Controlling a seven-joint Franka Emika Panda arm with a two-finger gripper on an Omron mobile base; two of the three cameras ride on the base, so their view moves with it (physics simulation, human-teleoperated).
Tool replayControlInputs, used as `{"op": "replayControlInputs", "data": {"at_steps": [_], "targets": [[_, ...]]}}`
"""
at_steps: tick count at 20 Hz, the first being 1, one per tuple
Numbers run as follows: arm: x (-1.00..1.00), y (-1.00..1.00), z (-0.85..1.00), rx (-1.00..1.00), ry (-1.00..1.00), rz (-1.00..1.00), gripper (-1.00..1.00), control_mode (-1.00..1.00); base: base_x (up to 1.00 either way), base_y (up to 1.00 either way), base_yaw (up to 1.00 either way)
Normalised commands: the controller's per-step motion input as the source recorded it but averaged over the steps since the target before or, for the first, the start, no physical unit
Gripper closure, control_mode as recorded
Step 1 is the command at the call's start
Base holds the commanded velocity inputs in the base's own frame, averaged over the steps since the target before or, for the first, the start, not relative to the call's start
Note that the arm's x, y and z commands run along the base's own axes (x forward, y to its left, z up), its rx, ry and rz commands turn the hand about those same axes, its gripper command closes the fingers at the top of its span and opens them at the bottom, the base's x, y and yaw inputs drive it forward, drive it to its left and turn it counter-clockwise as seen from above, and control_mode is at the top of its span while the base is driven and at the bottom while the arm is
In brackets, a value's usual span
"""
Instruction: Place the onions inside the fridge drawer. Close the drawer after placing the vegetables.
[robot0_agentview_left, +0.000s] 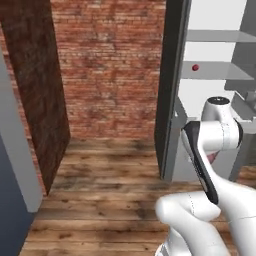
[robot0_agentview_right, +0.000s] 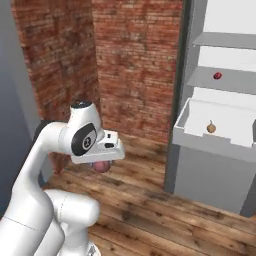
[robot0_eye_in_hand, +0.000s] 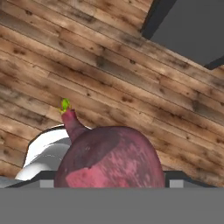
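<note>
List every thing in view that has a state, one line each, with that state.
Fridge: open, shelves showing.
Drawer: pulled out, open at the top.
Golden onion: lying in the drawer.
Red onion: held under the hand, above the wood floor.
Red ball: resting on a shelf above the drawer.
Gripper: jaws closed on the red onion, away from the fridge.

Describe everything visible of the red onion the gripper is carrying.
The red onion is a rounded, dark purple-red bulb with lighter pinkish-red patches low on its skin, which looks smooth and matte. A thin tapering neck rises from its upper left and ends in a small green sprout. In the hand view it sits right at the gripper, above the wooden floor. In the right base view it hangs under the hand, away from the fridge drawer, and only its pinkish underside shows.
</note>
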Motion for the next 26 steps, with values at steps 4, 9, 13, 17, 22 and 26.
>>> {"op": "replayControlInputs", "data": {"at_steps": [4,9,13,17,22,26], "targets": [[0.00,0.00,0.00,0.00,0.00,0.00,1.00,1.00,0.99,0.62,-0.71],[0.00,0.00,0.00,0.00,0.00,0.00,1.00,1.00,1.00,0.06,-0.48],[0.00,0.00,0.00,0.00,0.00,0.00,1.00,1.00,0.99,0.00,-0.43],[0.00,0.00,0.00,0.00,0.00,0.00,1.00,1.00,0.96,0.00,-0.37],[0.00,0.00,0.00,0.00,0.00,0.00,1.00,1.00,0.79,0.01,-0.29],[0.00,0.00,0.00,0.00,0.00,0.00,1.00,1.00,0.12,-0.33,-0.15]]}}
